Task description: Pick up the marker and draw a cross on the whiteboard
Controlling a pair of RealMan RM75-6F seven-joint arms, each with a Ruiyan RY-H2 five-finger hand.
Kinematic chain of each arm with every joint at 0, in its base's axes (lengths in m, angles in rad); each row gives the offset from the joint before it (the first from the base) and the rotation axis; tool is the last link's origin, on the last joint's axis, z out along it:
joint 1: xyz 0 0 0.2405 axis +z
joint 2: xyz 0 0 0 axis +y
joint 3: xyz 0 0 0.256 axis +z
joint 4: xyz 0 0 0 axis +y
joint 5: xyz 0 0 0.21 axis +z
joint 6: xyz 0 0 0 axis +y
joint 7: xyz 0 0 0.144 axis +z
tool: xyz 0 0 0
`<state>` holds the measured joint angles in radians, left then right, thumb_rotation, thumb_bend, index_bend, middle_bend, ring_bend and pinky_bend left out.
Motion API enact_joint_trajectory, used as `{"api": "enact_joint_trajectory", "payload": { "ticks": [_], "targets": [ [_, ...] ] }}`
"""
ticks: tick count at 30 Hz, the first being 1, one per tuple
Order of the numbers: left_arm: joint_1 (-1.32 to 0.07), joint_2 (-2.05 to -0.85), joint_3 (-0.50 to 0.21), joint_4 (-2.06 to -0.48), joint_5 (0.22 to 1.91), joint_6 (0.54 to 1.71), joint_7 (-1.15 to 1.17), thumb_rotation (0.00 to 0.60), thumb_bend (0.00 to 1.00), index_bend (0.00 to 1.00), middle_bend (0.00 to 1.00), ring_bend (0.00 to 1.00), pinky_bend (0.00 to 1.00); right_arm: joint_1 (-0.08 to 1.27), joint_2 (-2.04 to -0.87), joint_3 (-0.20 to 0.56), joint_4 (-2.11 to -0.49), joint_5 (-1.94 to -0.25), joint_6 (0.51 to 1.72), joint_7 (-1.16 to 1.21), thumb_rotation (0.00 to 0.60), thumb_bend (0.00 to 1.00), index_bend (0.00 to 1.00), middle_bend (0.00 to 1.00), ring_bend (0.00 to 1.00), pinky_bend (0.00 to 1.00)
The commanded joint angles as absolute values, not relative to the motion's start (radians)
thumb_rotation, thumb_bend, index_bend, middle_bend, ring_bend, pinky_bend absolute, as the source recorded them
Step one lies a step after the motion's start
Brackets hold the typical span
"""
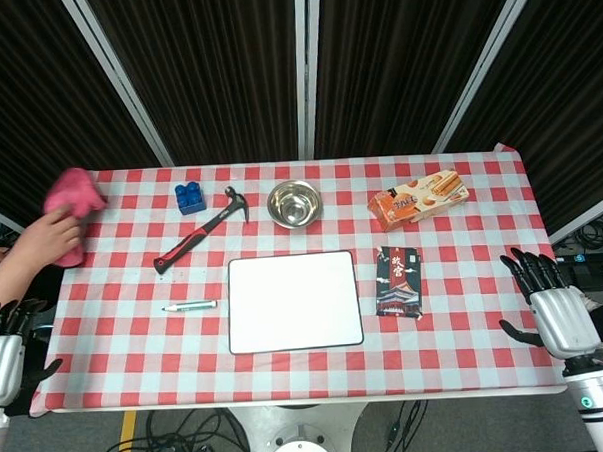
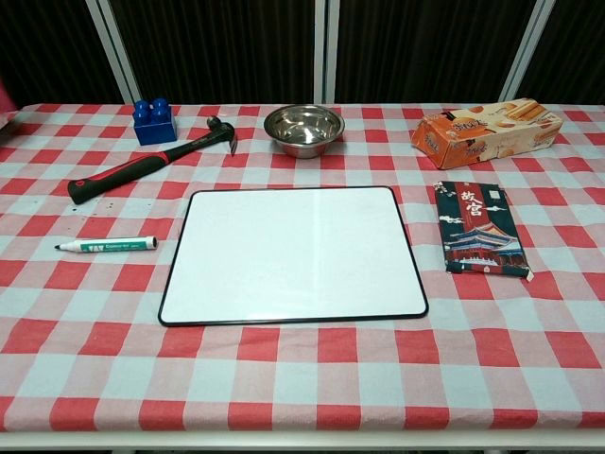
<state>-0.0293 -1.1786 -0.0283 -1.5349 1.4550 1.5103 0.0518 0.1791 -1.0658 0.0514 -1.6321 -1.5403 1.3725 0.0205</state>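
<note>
Here the left hand (image 1: 5, 357) and right hand (image 1: 557, 310) were both open and empty; the marker (image 1: 190, 307) lay nearer the left hand, beside the whiteboard (image 1: 294, 301).

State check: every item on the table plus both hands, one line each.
marker: lying flat left of the board, untouched
whiteboard: flat, blank
hammer: lying flat
bowl: upright, empty
blue block: upright
biscuit box: closed, on its side
dark packet: flat, face up
left hand: open, off the table
right hand: open, empty
</note>
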Motion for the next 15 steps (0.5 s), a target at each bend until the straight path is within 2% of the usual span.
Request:
{"api": "enact_joint_trajectory", "payload": {
  "ticks": [1,11,15],
  "targets": [
    [-0.029,-1.179,-0.028,-1.535,1.454,1.508,0.052,0.600,0.06,0.16,0.14,0.08,0.08,0.181,-1.067,0.052,-1.632,-1.541,1.372,0.020,0.600,0.10,0.00,0.00,0.00,0.00],
    [-0.034,-1.182,-0.033,-1.534,1.454,1.501,0.054,0.600,0.06,0.16,0.14,0.08,0.08,0.181,-1.068,0.052,-1.629,-1.539,1.377,0.024,0.600,0.10,0.00,0.00,0.00,0.00],
    [-0.088,-1.174,-0.042,-1.518,1.504,1.463,0.066,0.600,0.06,0.17,0.14,0.08,0.08,0.182,-1.065,0.056,-1.626,-1.539,1.381,0.027,0.600,0.10,0.00,0.00,0.00,0.00]
  ]
}}
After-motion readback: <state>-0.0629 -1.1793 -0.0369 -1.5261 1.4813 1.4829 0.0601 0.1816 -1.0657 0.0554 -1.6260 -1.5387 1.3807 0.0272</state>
